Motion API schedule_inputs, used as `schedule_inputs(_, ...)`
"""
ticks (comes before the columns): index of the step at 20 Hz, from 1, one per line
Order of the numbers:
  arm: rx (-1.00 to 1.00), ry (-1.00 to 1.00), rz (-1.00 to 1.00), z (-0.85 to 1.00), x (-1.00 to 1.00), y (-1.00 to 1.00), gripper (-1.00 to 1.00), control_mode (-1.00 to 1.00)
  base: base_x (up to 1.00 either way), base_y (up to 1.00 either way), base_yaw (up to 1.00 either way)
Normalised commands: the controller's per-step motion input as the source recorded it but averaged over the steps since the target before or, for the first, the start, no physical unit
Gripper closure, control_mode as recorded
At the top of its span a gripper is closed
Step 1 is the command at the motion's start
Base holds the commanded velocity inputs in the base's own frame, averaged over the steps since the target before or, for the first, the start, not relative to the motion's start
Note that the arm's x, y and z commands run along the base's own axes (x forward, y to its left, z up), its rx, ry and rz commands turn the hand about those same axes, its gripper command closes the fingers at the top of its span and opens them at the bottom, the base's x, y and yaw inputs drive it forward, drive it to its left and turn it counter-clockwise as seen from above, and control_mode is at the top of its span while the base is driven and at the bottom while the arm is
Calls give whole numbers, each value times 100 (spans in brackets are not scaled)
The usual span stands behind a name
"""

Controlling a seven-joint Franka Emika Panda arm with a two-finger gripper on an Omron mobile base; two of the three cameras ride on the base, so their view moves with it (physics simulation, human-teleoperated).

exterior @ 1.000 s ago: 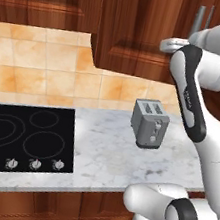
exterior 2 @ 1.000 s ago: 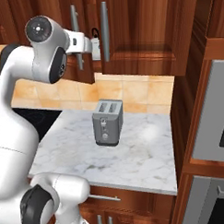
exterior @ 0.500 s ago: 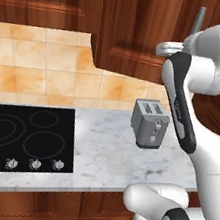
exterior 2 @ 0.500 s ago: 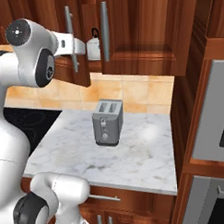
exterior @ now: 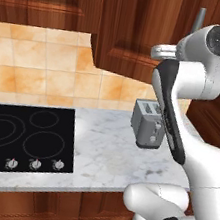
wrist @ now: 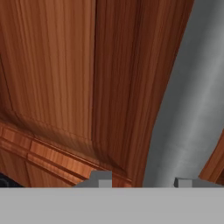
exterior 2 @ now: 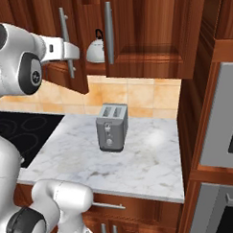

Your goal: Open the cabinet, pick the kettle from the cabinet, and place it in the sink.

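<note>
Cabinet (exterior 2: 148, 35) handle (wrist: 188, 109) between fingers (wrist: 99, 178)

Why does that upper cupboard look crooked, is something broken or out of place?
Nothing looks broken. The cabinet seems crooked because its left door is swung partly open, with the gripper at its handle. The kettle shows in the gap. The toaster stands upright on the counter.

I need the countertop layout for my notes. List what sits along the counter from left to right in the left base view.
Cooktop → bare marble counter → toaster.
</note>
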Motion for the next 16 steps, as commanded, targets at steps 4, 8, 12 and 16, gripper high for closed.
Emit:
schedule_inputs(4, -3, 0, -9, 4, -24, 53, 100, -100, 0, 0, 0)
schedule_inputs(8, -3, 0, -9, 4, -23, 52, 100, -100, 0, 0, 0)
schedule_inputs(12, -3, 0, -8, 3, -22, 53, 100, -100, 0, 0, 0)
schedule_inputs(16, -2, 0, -8, 3, -21, 53, 100, -100, 0, 0, 0)
